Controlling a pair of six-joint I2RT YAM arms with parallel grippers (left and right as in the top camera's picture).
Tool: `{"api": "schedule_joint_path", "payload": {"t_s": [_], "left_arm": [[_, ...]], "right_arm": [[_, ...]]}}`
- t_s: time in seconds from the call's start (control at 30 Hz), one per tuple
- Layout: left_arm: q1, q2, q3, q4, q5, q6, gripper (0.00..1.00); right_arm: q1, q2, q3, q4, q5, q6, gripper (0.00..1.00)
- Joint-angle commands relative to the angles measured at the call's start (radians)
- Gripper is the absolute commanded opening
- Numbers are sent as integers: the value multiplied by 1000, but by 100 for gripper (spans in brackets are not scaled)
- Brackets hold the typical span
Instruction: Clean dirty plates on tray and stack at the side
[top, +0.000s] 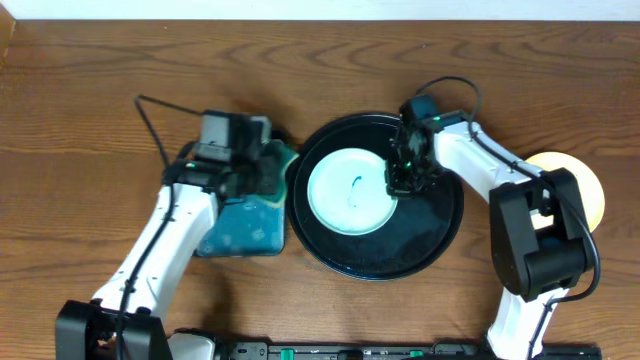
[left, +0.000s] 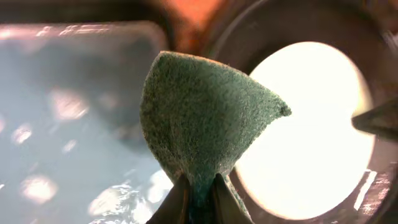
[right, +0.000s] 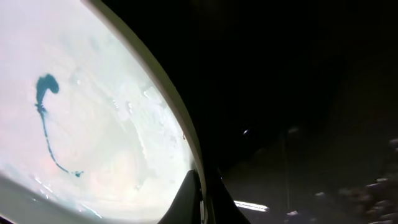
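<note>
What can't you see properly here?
Yellow plate: overhead, the right arm covers its left part.
Mint plate: left wrist view, glare washes out its smear and the sponge hides its left side.
Basin: overhead, the left arm covers its top.
Tray: right wrist view, too dark for detail.

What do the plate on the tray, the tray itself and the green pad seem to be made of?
The plate: probably plastic, pale mint and smooth; the thin rim and soft wet sheen suggest this. The tray: glossy black, perhaps plastic or lacquer; it shows bright reflections. The green pad: a matte, fuzzy, fibrous scouring pad or sponge.
</note>
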Motion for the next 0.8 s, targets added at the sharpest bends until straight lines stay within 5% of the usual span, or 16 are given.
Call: {"api": "schedule_joint_path", "payload": {"t_s": [0.0,0.77], "left_arm": [[-85,9,20,55,-31,-103,7],[-388,287,18,224,-75,-296,8]], "right_arm": [[60,13,-19,-24,19,-5,1],[109,13,-19,-23,66,-1,1]]}}
